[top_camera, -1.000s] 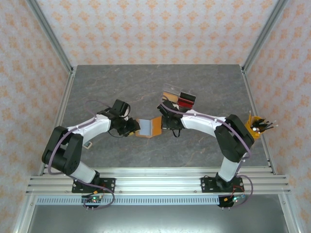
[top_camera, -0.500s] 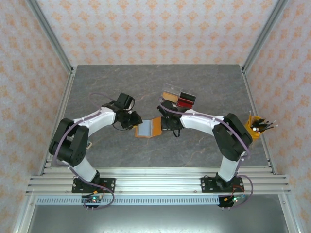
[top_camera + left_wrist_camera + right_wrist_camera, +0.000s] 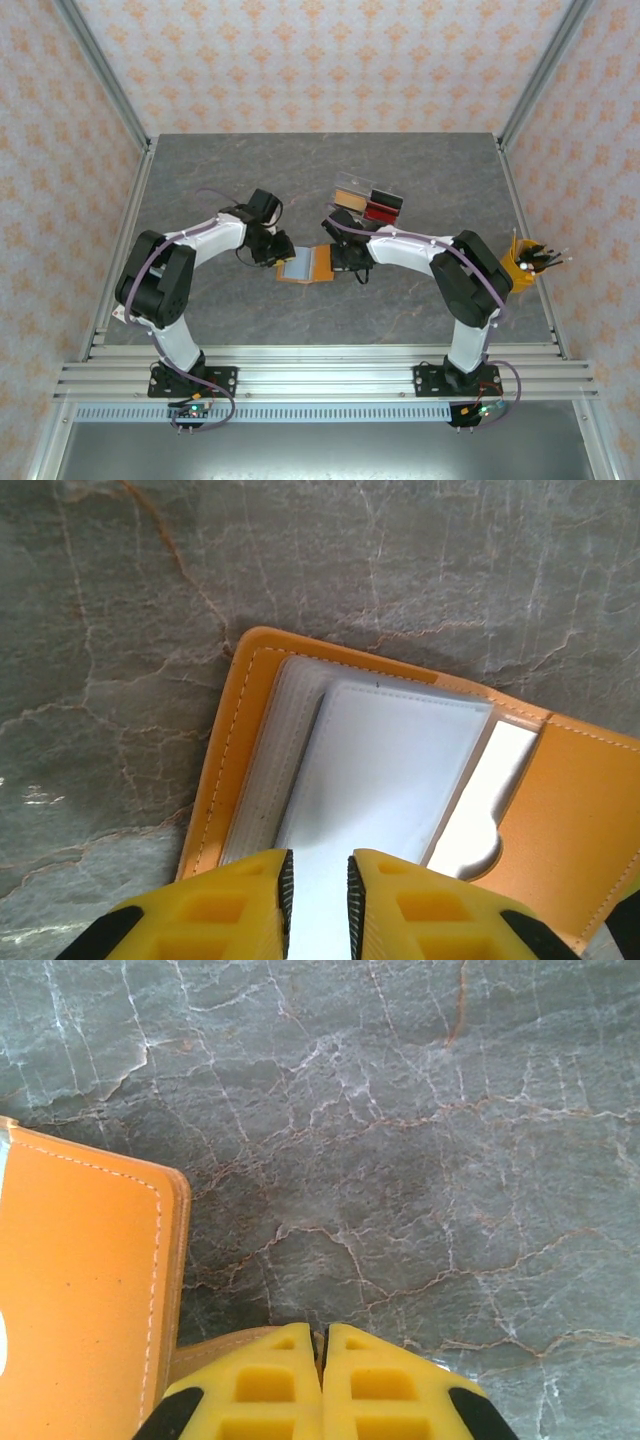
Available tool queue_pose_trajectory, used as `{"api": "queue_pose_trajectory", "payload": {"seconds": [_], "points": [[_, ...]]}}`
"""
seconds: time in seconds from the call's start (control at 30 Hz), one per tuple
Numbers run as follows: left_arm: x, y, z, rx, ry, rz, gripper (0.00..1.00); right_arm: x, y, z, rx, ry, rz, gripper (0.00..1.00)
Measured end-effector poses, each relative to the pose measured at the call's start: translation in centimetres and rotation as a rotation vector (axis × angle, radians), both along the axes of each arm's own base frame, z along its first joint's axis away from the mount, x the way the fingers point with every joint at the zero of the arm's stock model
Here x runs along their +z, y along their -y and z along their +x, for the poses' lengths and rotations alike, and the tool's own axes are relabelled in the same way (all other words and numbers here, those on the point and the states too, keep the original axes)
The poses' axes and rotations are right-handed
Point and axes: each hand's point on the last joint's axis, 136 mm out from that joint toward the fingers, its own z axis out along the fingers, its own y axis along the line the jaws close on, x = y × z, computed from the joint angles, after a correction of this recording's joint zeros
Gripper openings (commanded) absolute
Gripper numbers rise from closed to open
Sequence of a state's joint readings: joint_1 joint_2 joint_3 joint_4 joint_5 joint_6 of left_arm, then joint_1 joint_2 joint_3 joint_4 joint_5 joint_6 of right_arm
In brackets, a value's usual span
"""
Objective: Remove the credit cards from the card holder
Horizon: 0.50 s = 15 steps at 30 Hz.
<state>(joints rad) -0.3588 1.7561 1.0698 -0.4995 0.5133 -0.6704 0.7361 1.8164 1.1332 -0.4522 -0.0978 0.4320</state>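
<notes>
- Leftward, the grey marbled surface (image 3: pixel 200 170) lies bare out to the left frame rail (image 3: pixel 128 235) except for a small white card, and the far half is open too, apart from the clear case.
- Left pincer (image 3: pixel 318 888): its yellow fingers (image 3: pixel 235 905) stand a narrow slit apart over the near edge of the top card. Whether they are grasping it I cannot tell.
- Card holder (image 3: pixel 320 262): an orange leather-look wallet with pale stitching along a rounded rim. It lies opened flat near the middle of the surface, between the two pincers.
- Credit card (image 3: pixel 390 765): a pale blue-grey rectangle resting face up on the holder's left half, atop a stack of pale layered edges (image 3: pixel 268 770). A white strip of another card shows in the notch of the right-hand pocket (image 3: pixel 560 810).
- Right pincer (image 3: pixel 322 1360): clenched, fingers pressed together with nothing between them. The tips are over the holder's right edge, with bare surface beyond.
- Clear case (image 3: pixel 367 198): holding tan, black and red blocks, just behind the right arm, narrowing the room there.
- Yellow pen cup (image 3: pixel 522 266): at the right edge, well apart from the holder.
</notes>
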Motion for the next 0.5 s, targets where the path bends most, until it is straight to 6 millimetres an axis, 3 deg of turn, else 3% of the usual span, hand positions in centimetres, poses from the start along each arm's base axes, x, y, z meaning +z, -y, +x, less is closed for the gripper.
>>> {"api": "queue_pose_trajectory", "payload": {"seconds": [0.17, 0.5], "points": [[-0.41, -0.19, -0.32, -0.013, -0.02, 0.019, 0.35, -0.01, -0.18, 0.03, 0.002, -0.003, 0.005, 0.05], [-0.58, -0.26, -0.29, -0.012, -0.025, 0.03, 0.31, -0.15, -0.42, -0.19, 0.009, -0.018, 0.017, 0.05]]}}
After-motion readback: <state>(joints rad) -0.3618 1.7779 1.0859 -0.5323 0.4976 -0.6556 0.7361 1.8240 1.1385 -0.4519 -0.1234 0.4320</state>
